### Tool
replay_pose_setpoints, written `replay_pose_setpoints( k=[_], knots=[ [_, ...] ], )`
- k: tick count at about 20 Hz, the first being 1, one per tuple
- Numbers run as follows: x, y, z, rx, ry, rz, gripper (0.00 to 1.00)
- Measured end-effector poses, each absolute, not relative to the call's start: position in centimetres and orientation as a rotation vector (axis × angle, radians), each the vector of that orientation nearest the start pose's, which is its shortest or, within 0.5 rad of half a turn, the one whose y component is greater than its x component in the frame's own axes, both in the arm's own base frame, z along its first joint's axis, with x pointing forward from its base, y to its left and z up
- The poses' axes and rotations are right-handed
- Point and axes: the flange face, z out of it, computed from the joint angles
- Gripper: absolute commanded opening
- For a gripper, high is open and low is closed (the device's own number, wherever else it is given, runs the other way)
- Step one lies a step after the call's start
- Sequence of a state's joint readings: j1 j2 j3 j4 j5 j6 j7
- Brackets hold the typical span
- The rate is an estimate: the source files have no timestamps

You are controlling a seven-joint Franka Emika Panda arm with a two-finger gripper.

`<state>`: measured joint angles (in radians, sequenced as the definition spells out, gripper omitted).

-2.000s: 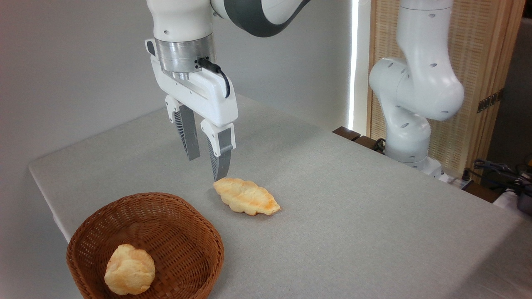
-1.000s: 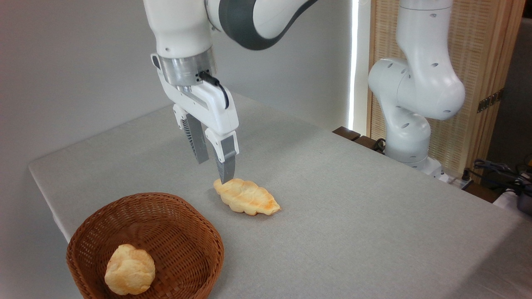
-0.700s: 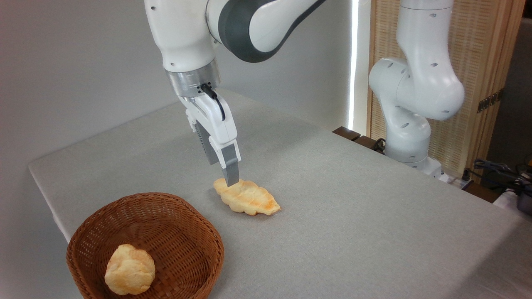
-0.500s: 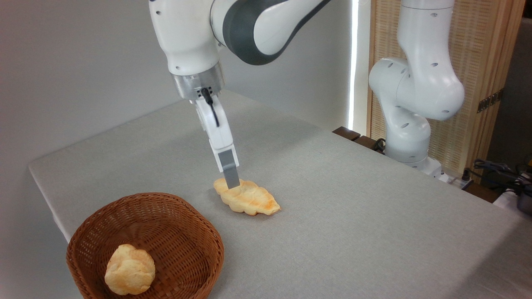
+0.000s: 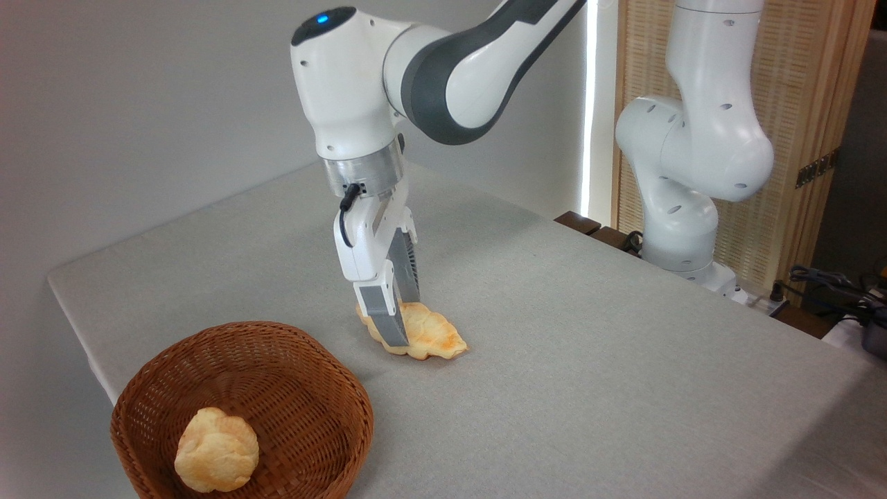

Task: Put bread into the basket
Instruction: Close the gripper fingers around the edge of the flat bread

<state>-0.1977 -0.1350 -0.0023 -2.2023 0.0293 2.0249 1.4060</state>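
We are at the grasp itself: our gripper [image 5: 400, 324] is down at the bread [image 5: 424, 331], a flat, ridged croissant-shaped pastry lying on the grey table [image 5: 589, 360], just beyond the rim of the wicker basket [image 5: 244, 409]. To do this step well, we judge that the fingers should reach almost to the tabletop before closing, so they catch the pastry across its narrow width near the middle rather than at the thin pointed end, where it could pivot or slip out. A gentle squeeze should suffice, since the pastry looks soft and light; then a straight lift before we swing toward the basket, high enough to clear its wall. The hand is fully open: the near finger stands against the front edge of the bread and hides its left part, while the far finger sits behind it, with the pastry between them. Whether either finger already presses on the bread we cannot tell; nothing is lifted yet. The basket holds a rounder, lumpy bun [image 5: 215, 450], leaving room beside it for the pastry.
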Motion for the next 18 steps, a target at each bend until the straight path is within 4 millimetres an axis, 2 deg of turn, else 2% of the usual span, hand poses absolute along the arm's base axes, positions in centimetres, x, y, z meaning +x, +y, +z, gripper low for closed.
replay_pose_setpoints(
  k=[4, 18],
  knots=[
    [48.4, -10.9, 43.0, -2.112, 2.316, 0.104, 1.00],
    [48.1, -11.6, 42.4, -2.029, 2.397, 0.117, 1.00]
  ],
)
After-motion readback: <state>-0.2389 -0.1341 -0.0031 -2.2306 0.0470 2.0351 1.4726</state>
